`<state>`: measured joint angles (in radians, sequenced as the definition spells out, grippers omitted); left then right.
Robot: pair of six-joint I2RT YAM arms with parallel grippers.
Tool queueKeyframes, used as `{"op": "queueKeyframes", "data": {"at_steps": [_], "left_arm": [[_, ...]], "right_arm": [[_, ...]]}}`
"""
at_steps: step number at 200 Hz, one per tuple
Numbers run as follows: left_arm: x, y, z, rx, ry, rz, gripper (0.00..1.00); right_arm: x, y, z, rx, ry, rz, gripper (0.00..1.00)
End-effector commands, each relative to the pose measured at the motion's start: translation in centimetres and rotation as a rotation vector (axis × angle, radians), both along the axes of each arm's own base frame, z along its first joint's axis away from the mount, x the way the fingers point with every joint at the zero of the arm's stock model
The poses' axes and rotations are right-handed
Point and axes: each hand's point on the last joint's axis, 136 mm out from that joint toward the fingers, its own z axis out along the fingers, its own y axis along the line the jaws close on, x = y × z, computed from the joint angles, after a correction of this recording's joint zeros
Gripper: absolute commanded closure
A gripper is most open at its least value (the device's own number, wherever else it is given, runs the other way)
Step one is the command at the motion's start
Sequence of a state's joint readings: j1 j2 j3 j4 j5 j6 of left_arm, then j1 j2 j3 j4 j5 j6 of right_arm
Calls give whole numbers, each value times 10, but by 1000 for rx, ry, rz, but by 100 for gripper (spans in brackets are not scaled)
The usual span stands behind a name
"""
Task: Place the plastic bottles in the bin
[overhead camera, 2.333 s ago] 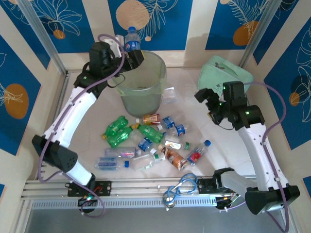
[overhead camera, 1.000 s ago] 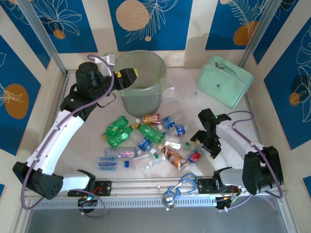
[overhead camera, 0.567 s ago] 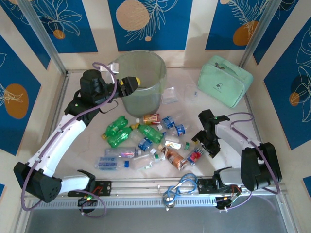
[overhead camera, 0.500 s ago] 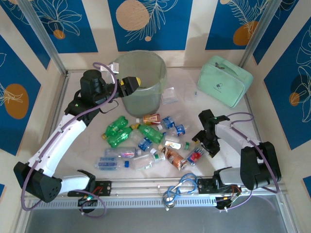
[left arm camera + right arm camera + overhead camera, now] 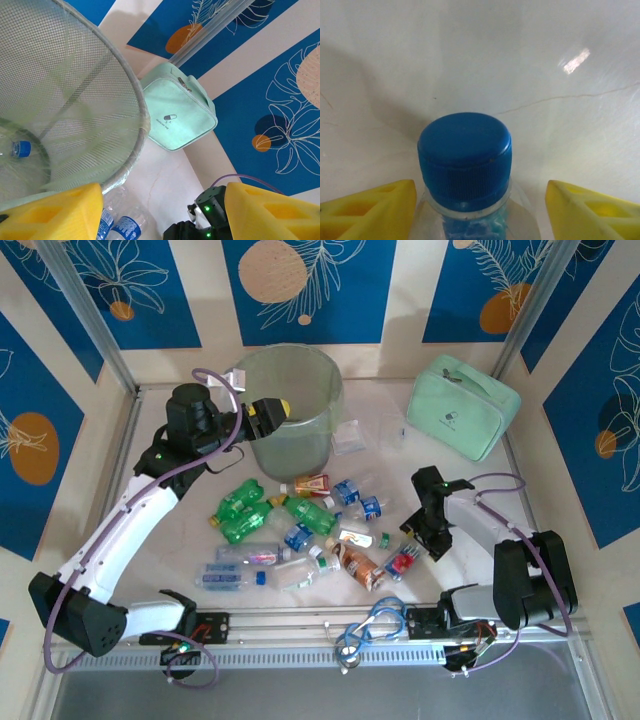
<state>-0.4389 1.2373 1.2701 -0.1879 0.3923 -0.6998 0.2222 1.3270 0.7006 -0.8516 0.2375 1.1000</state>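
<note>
Right fingers (image 5: 370,207) wide, straddling blue bottle cap (image 5: 465,160).

The rim of the bin (image 5: 143,120) blocks just ahead of the left tool (image 5: 161,214). Ahead of the right tool (image 5: 479,210), a bottle (image 5: 465,150) lies, then bare counter (image 5: 530,55).

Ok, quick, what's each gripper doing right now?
Left gripper: open, empty, beside the bin.
Right gripper: open, straddling a blue-capped bottle, not clamped.

Nothing readable here. The mint-green case (image 5: 187,105) carries a small capsule-shaped logo (image 5: 170,118) above a line of print too tiny to read, and the plastic bottles (image 5: 126,228) show blue labels, lettering blurred.
</note>
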Motion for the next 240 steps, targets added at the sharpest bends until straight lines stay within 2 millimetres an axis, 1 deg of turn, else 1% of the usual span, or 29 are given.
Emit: {"op": "queueKeyframes", "data": {"at_steps": [1,45,80,103,124,147,160,175,194,211,215,216,222,240], "left_arm": [[-2,-3,8,7,-29,-14,35],[-1,-3,2,4,-16,-14,34],[-2,-3,6,3,-29,-13,32],[-3,-3,9,7,-37,-19,28],[-5,-5,13,0,-44,-37,24],[-9,-10,23,-28,-63,-71,19],[-15,-16,35,-72,-85,-123,16],[-32,-30,57,-164,-149,-247,11],[-52,-46,73,-232,-182,-360,6],[-65,-63,75,-242,-178,-437,3],[-66,-66,73,-244,-171,-449,2],[-67,-68,73,-245,-169,-455,2],[-70,-74,71,-252,-158,-476,1],[-79,-93,66,-282,-118,-546,0]], "right_arm": [[-8,-10,-3,-37,21,-10,35],[-4,-19,2,-36,-8,-23,43],[0,-21,13,-22,-49,-25,47],[7,-23,29,-19,-106,-27,51],[19,-21,55,2,-212,-17,52],[40,-10,97,77,-398,21,52],[55,2,131,144,-533,52,53],[70,17,167,226,-666,87,53],[86,38,216,323,-827,142,54],[97,56,261,399,-969,191,54],[99,60,272,417,-1001,205,54],[99,60,272,417,-1001,205,54],[102,68,291,454,-1061,230,54],[105,86,334,548,-1182,282,54]]}}
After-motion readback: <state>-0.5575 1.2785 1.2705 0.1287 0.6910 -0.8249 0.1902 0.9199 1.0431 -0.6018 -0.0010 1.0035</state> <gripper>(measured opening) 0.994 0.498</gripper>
